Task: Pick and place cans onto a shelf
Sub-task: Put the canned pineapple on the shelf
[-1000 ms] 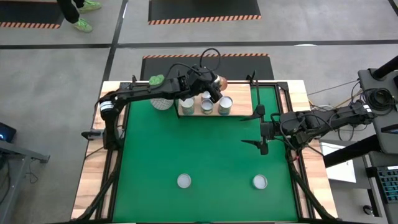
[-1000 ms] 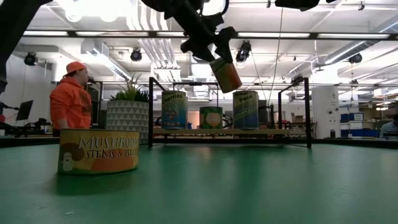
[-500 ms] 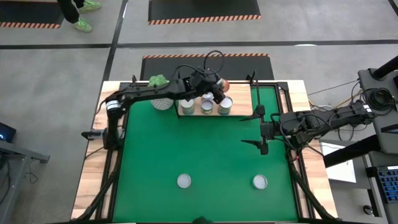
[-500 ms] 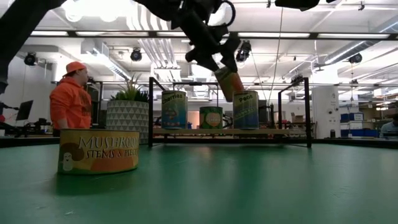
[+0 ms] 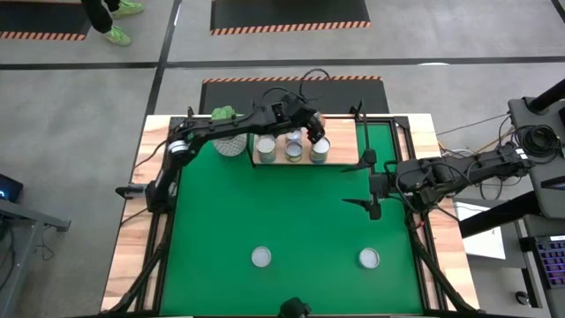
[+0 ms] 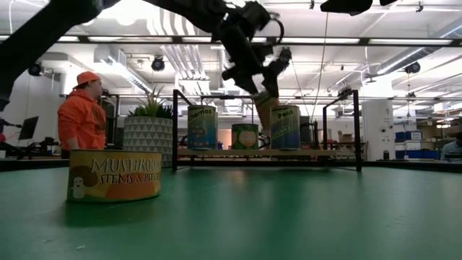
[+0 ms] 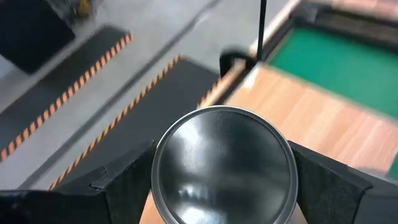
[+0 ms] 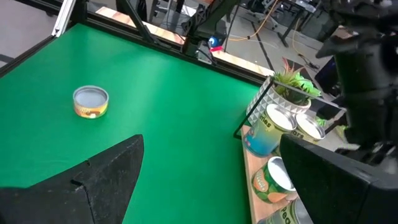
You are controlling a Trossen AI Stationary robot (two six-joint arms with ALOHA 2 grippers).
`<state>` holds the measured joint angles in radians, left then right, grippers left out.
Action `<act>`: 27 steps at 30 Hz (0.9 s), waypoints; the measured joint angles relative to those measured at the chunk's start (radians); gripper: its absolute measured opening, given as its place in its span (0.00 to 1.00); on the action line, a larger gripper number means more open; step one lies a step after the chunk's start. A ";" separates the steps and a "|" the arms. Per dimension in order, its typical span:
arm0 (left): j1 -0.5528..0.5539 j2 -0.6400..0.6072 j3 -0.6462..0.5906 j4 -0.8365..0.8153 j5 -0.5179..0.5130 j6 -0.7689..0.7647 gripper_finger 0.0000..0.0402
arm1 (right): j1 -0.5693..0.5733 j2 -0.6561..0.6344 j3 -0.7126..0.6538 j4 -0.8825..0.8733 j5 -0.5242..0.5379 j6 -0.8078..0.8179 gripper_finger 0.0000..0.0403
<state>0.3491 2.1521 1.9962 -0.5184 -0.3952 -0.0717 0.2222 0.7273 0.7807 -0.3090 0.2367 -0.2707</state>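
Nearest the table's front edge, two short cans sit on the green mat [image 5: 291,212], well apart: one toward my left [image 5: 261,257], which in the low view shows a mushroom label, and one toward my right [image 5: 369,258].

Farther in, my right claw [image 5: 374,186] hangs over the mat's right side, its fingers spread wide with nothing between them.

At the far end of the mat stands the shelf [image 5: 340,152], a light wooden board with thin black posts. Four cans stand on it, one behind and three in a front row from its left end to just past its middle: a tall one at the left [image 5: 265,147], a shorter one in the middle [image 5: 293,151], and a tall one at the right [image 5: 319,148].

My left claw [image 5: 311,129] reaches over the shelf near the right-hand can. Its fingers stand wide apart and are clamped on the sides of another can [image 7: 224,165]; the wrist view shows that can's shiny round end filling the gap between them. In the low view this held can is tilted, above the board and just beside the right-hand can.

Left of the shelf sits a white pot with a green plant [image 5: 228,134]. Beyond the table, a person in an orange top and cap [image 6: 81,113] stands in the room.
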 joint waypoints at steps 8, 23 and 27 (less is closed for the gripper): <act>0.001 0.156 0.277 -0.227 0.002 -0.016 0.77 | 0.000 0.000 0.000 -0.009 0.000 0.011 0.90; 0.001 0.209 0.298 -0.258 -0.014 -0.046 0.79 | 0.000 0.000 -0.001 -0.032 0.000 0.036 0.90; 0.000 0.209 0.294 -0.260 -0.014 -0.046 0.84 | 0.000 0.000 -0.001 -0.031 0.000 0.036 0.90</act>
<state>0.3489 2.3611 2.2902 -0.7782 -0.4088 -0.1181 0.2222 0.7277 0.7799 -0.3401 0.2371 -0.2344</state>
